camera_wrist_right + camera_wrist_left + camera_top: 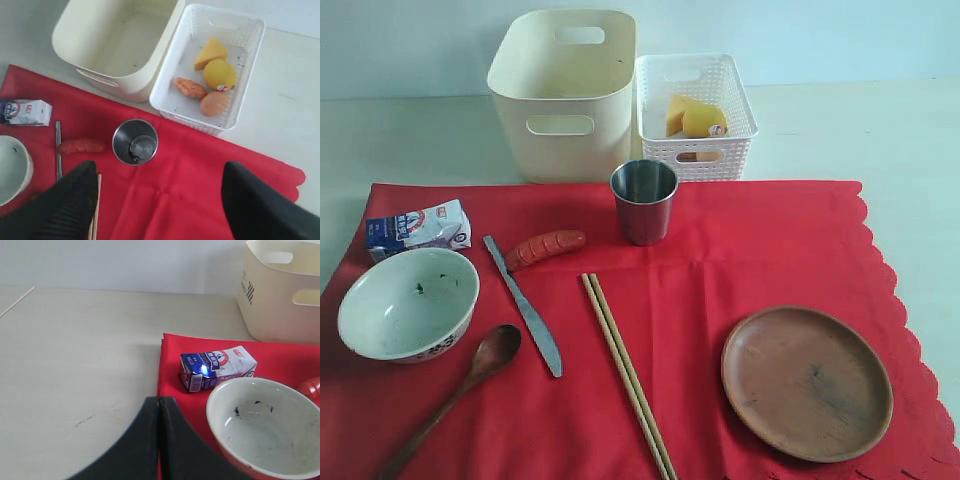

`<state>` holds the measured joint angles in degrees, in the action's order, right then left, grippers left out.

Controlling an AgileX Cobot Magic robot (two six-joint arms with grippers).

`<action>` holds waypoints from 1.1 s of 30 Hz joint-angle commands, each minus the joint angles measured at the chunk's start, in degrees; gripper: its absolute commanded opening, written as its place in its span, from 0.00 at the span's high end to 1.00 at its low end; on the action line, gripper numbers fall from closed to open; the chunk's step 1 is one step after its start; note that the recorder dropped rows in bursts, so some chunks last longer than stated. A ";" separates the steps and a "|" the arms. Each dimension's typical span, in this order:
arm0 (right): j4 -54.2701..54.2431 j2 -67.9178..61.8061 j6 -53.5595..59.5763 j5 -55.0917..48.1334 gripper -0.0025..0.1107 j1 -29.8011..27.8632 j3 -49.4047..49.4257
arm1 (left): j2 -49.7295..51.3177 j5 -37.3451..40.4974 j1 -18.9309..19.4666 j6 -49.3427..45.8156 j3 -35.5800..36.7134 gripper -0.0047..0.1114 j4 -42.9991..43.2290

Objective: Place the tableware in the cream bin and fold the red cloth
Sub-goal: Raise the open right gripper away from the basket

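The big red cloth (720, 260) lies flat on the table, with a wavy edge on its right side and faint fold lines. Just past its far edge stands the tall cream bin (565, 95), smooth with oval handle holes. A white basket (695, 115) of food sits right beside it. On the cloth, the round brown plate (807, 382) is near and right. The white bowl (408, 303), patterned outside, is on the left. The shiny steel cup (644, 200) stands upright at the far middle. The chopsticks (627, 375), dark spoon (460, 390) and knife (525, 308) lie between bowl and plate. The left gripper (159, 440) is pressed together, holding nothing. The right gripper (157, 200) is spread wide above the cloth.
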<state>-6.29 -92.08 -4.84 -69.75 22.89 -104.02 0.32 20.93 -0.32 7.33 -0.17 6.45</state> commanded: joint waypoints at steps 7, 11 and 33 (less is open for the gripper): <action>-8.82 10.81 3.65 -0.21 0.39 -0.21 -0.33 | -0.32 -0.55 -0.26 -0.05 0.17 0.96 -0.09; -11.88 12.55 6.98 -0.21 0.39 -0.21 -0.33 | -0.32 -0.55 -0.26 -0.05 0.17 0.96 -0.09; -27.48 9.75 23.52 -0.21 0.41 1.00 18.44 | -0.32 -0.55 -0.26 -0.05 0.17 0.96 -0.09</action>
<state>-32.64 -82.11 15.92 -70.19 23.02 -87.88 0.32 20.93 -0.32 7.33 -0.17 6.45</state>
